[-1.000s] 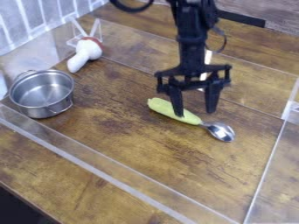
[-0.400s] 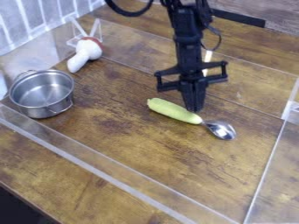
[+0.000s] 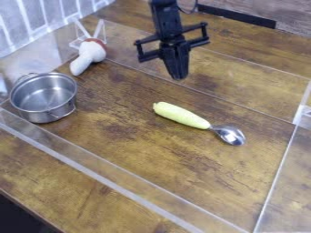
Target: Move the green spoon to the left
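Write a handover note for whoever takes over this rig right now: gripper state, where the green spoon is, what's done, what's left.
Gripper: shut, holding nothing, raised above the table toward the back, clear of the spoon.
Green spoon: lying flat on the wooden table, right of centre, metal bowl end pointing right.
Steel bowl at the left edge, toy mushroom behind it.
Done: nothing visible; the spoon has not gone left.
Left: open the gripper, return to the spoon, grasp the handle, carry it left.
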{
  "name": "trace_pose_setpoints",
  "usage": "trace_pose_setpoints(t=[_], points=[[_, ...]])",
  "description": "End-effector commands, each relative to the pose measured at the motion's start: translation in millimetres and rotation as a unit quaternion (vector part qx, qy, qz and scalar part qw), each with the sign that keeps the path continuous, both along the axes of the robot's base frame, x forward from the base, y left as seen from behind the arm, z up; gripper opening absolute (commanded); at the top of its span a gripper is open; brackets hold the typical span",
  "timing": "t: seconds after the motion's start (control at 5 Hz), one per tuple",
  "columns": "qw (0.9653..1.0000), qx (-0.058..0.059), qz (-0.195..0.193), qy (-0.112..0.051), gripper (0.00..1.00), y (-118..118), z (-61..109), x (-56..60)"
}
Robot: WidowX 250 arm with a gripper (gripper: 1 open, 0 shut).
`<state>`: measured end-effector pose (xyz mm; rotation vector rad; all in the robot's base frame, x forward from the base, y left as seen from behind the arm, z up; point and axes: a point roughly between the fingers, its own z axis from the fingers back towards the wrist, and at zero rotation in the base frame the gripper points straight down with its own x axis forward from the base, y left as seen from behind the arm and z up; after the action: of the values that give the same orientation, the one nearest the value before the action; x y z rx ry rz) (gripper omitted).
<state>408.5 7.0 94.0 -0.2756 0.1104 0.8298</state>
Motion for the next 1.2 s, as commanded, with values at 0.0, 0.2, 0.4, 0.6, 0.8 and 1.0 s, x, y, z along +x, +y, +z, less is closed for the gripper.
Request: trace_pose_setpoints(t=[0.0,0.2,0.4,0.6,0.8,1.0], points=[[0.9964,0.015,0.063,-0.055,1.00,14.0,29.6,-0.7],[0.9914,0.017,0.121,-0.047,1.00,14.8,12.9,-2.2],[0.9894,0.023,0.137,-0.043,1.00,3.8,-7.6,0.2],[0.9884,0.029,0.144,-0.038,1.00,-6.5,-27.8,2.0],[0.9817,0.039,0.183,-0.033,1.00,-10.5,-42.8,-1.8],[0.9737,0.046,0.221,-0.027,1.00,-14.1,-49.8,-4.7]])
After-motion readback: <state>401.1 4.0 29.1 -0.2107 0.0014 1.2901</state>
